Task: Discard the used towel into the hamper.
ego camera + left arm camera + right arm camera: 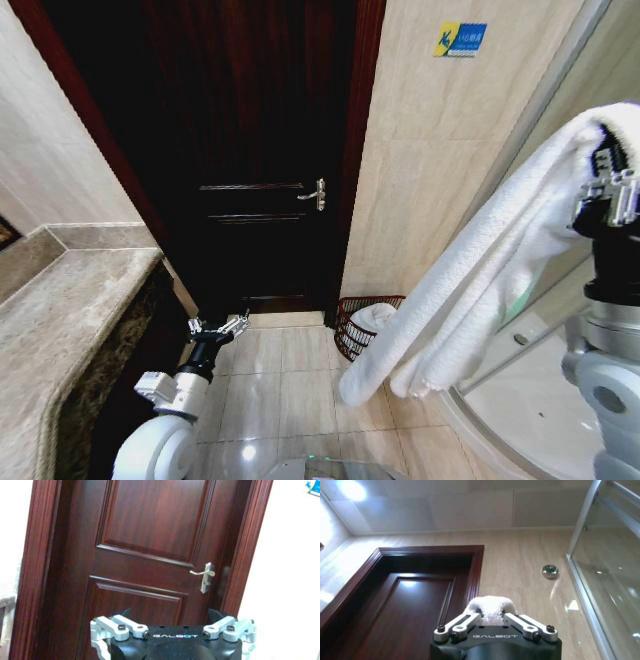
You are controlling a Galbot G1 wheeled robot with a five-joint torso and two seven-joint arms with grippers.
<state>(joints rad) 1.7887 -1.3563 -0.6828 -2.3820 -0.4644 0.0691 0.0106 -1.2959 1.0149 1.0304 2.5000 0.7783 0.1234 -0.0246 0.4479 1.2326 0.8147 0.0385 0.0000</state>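
Now I am carrying the towel [470, 270] clenched in my right gripper [612, 185] at the frame's upper right, left gripper [218, 327] idling spread low-left, and judging I next need lowering over the hamper [352, 322] at lower centre.

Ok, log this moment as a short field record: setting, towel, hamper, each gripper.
setting: bathroom, dark wooden door shut, marble counter on the robot's left
towel: white, held high, hanging down from the right gripper
hamper: on the floor by the wall beside the door, something white inside
right gripper: shut on towel
left gripper: open, low, near the counter, holding nothing
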